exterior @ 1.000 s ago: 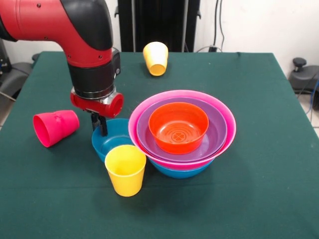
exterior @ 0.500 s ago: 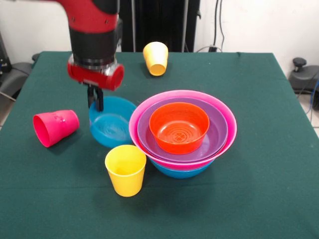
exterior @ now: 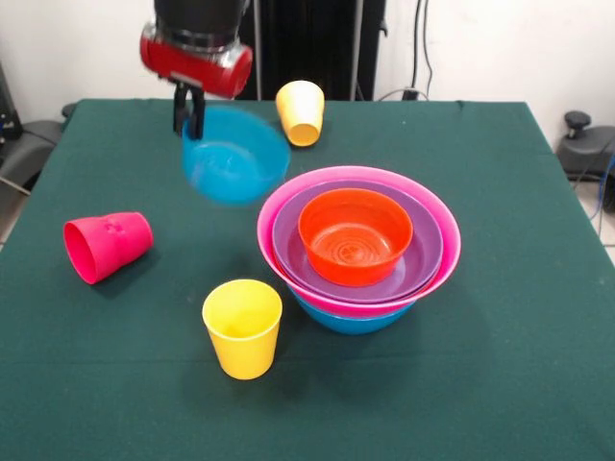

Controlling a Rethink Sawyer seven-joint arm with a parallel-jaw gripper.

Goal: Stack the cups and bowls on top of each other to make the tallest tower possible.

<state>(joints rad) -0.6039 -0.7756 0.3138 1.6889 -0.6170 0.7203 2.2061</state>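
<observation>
a blue bowl (exterior: 233, 160) is held clear of the desk (exterior: 500, 384), clamped by its rim in the gripper (exterior: 188, 113). placement on the tower's (exterior: 357, 252) orange bowl (exterior: 355, 235) is judged next, requiring centring.

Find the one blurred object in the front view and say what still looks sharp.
Front view: the blue bowl, hanging tilted from the gripper above the table, is smeared at its rim by motion. The nested bowl stack, the upright yellow cup and the red-pink cup on its side look crisp, with soft shadows.
</observation>
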